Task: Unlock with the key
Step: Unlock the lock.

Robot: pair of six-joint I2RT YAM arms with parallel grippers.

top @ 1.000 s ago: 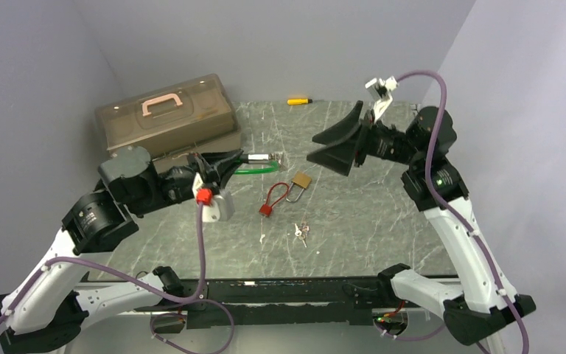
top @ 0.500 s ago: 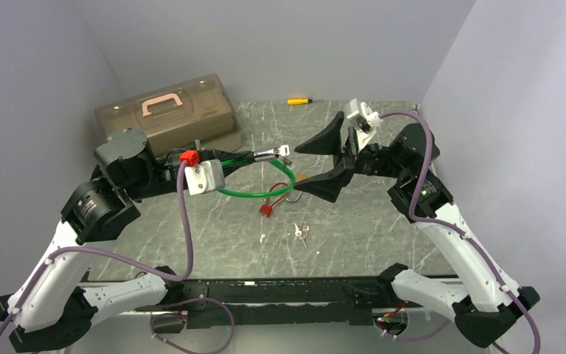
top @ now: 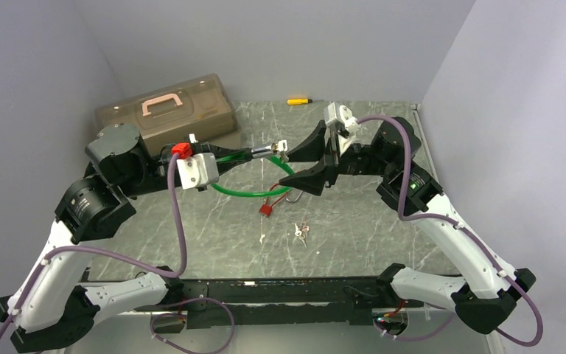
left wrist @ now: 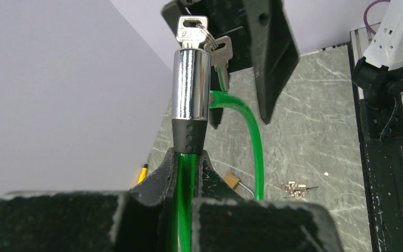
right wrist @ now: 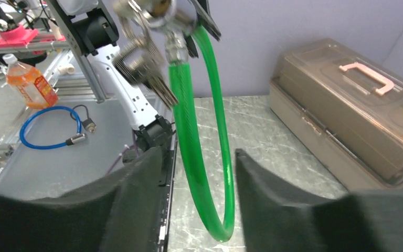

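green cable lock (top: 254, 193) raised off the table, mid-frame in the top view. Its chrome cylinder (left wrist: 191, 84) has a black collar; cable enters at bottom and side, so the loop is closed. key (left wrist: 191, 27) seated in cylinder end, second key (left wrist: 221, 52) dangling from its ring.

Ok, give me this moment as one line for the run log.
left jaws: shut on green cable lock | right jaws: open, close by inserted key | lock: not yet open

Toolbox (top: 166, 114) back-left, screwdriver (top: 298, 101) at rear — loose keys (top: 301, 231) before the padlock (top: 266, 209), cable lock (left wrist: 191, 79) above them.
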